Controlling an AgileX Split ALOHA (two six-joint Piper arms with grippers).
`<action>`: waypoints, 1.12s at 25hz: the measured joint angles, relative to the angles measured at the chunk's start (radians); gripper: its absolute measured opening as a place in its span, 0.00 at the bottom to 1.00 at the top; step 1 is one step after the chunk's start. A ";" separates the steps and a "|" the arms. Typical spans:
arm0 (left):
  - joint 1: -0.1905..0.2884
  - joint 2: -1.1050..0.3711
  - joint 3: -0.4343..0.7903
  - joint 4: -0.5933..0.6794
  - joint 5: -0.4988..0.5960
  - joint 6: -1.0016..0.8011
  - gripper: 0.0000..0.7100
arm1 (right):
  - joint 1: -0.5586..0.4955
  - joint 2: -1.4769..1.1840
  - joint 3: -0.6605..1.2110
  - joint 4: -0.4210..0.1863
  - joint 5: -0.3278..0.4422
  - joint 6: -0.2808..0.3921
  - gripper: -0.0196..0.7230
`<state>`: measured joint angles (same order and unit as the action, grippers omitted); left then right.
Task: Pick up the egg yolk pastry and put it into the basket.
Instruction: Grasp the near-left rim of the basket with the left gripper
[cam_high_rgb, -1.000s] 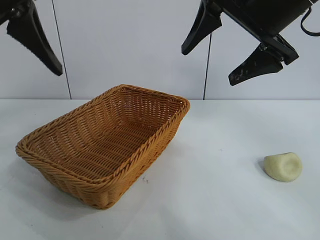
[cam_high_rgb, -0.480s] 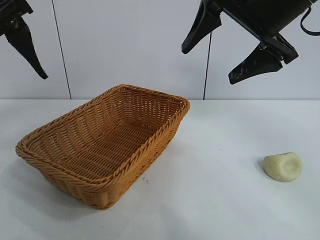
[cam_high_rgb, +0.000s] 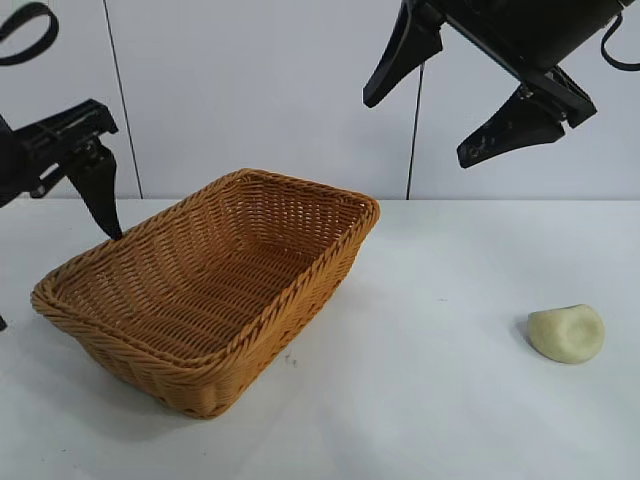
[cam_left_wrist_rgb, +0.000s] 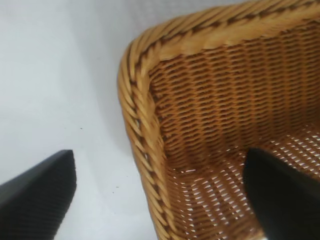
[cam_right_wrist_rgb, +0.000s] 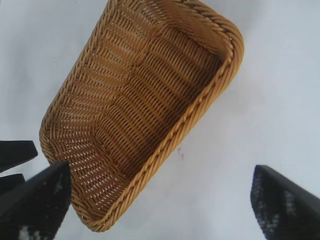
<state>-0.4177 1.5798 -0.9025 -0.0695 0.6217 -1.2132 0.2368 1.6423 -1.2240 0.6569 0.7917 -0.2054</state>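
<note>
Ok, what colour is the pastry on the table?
Pale cream-yellow, plain and matte: the egg yolk pastry shows best in the exterior view.

From outside, my left claw runs off the side edge, only one finger fully showing. My left wrist view cuts the basket down to one corner. My right wrist view leaves out the egg yolk pastry, and its edge crops both fingertips.
</note>
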 joint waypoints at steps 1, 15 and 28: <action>0.000 0.017 0.000 -0.011 -0.010 -0.004 0.91 | 0.000 0.000 0.000 0.000 0.000 0.000 0.96; 0.000 0.246 0.000 -0.042 -0.171 -0.071 0.91 | 0.000 0.000 0.000 0.000 0.000 0.000 0.96; 0.000 0.269 0.000 -0.043 -0.214 -0.081 0.75 | 0.000 0.000 0.000 0.000 -0.001 0.000 0.96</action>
<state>-0.4177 1.8490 -0.9025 -0.1127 0.4081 -1.2938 0.2368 1.6423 -1.2240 0.6569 0.7908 -0.2054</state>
